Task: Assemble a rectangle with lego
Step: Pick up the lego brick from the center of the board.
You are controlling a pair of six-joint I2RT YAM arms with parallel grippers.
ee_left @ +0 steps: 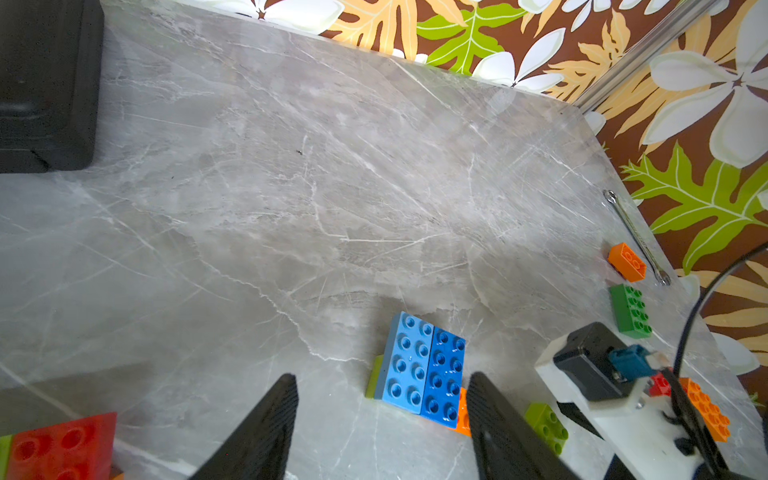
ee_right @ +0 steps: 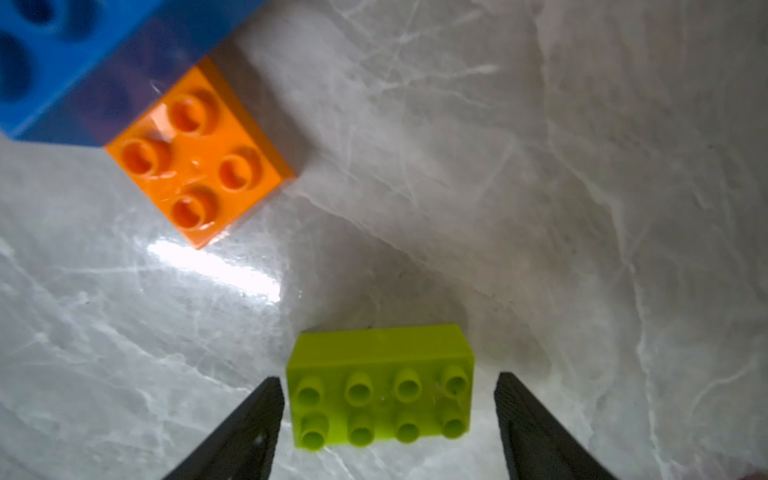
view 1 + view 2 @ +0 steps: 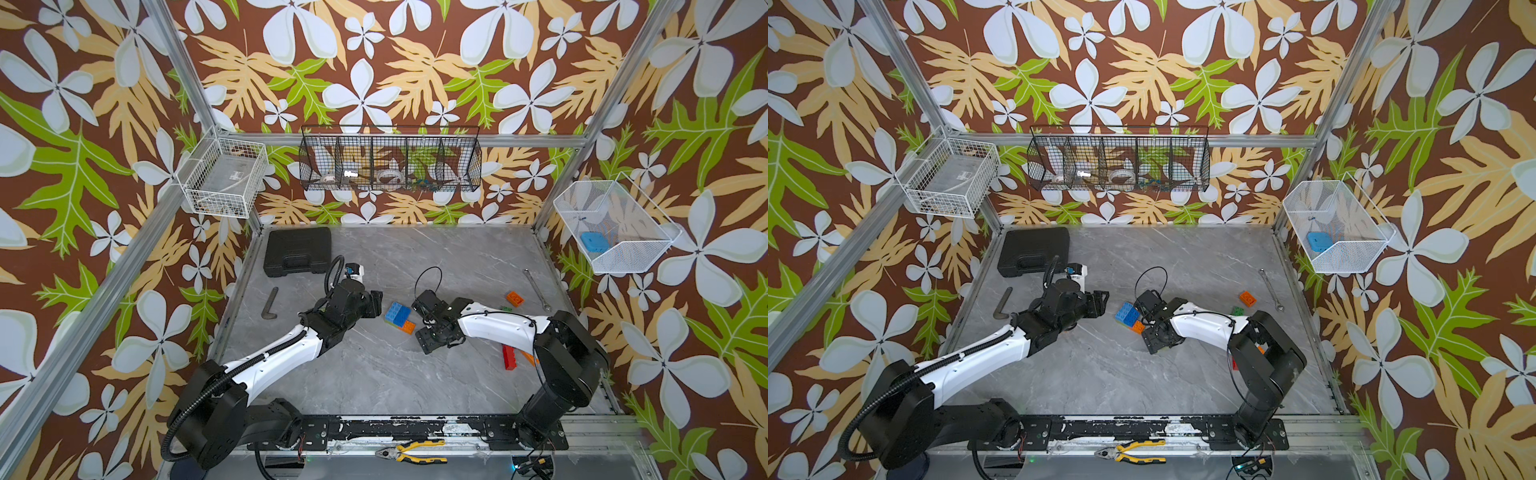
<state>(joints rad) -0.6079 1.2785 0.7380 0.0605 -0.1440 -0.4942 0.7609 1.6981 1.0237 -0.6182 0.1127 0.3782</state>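
A joined lego block (image 3: 399, 318) (image 3: 1128, 316) lies mid-table: a light blue and a dark blue brick (image 1: 424, 370) stacked on lime and orange ones (image 2: 199, 158). My left gripper (image 3: 376, 305) (image 1: 381, 376) is open just left of the block, with nothing between its fingers. My right gripper (image 3: 430, 338) (image 2: 388, 378) is open and points down over a loose lime brick (image 2: 380, 401) (image 1: 546, 428), which rests on the table between its fingers. Loose orange (image 3: 514, 298) and dark green (image 3: 1238, 311) bricks lie further right. Red (image 3: 508, 357) and orange bricks lie partly hidden under the right arm. Another red brick (image 1: 62, 446) shows only in the left wrist view.
A black case (image 3: 297, 251) sits at the back left, with a bent metal key (image 3: 269, 305) in front of it. A wrench (image 3: 536, 289) lies near the right edge. Pliers (image 3: 415, 453) rest on the front rail. Wire baskets (image 3: 390, 160) hang on the walls.
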